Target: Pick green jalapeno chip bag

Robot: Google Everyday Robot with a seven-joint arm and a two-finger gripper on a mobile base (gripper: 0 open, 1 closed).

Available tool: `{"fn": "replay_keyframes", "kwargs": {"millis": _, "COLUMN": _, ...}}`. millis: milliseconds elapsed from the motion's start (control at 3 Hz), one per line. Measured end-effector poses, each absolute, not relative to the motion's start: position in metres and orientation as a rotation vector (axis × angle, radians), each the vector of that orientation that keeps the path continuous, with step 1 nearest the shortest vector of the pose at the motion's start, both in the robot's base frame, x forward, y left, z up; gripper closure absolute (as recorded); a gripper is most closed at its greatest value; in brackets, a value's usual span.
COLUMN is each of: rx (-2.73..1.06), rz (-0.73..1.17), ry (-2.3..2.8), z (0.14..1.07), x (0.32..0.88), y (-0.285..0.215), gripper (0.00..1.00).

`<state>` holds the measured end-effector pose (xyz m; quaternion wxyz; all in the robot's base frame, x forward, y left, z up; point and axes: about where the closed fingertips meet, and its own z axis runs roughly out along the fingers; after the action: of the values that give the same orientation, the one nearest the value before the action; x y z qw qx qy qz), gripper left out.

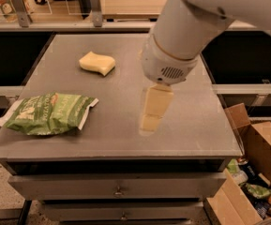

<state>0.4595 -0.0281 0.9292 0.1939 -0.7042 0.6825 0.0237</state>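
Observation:
The green jalapeno chip bag [48,114] lies flat near the table's front left corner, crinkled green foil with white ends. My gripper [150,123] hangs from the big white arm [182,41] over the middle front of the grey table [196,121]. It is well to the right of the bag and holds nothing that I can see. The small dark bar wrapper is hidden behind the arm.
A pale yellow wavy sponge [97,63] lies at the back left of the table. Drawers [118,186] sit under the tabletop. An open cardboard box [259,149] with assorted items stands on the floor to the right. A rail and shelving run behind.

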Motion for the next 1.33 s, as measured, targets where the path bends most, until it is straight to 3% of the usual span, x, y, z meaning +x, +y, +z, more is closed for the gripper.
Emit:
{"fn": "replay_keyframes", "kwargs": {"millis": 1000, "rx": -2.152, "rz": 0.174, "ry": 1.733, "z": 0.884, "x": 0.463, "y": 0.114, "gripper": 0.0}}
{"fn": "replay_keyframes", "kwargs": {"millis": 1333, "rx": -2.152, "rz": 0.174, "ry": 1.732, "z": 0.884, "x": 0.463, "y": 0.114, "gripper": 0.0}}
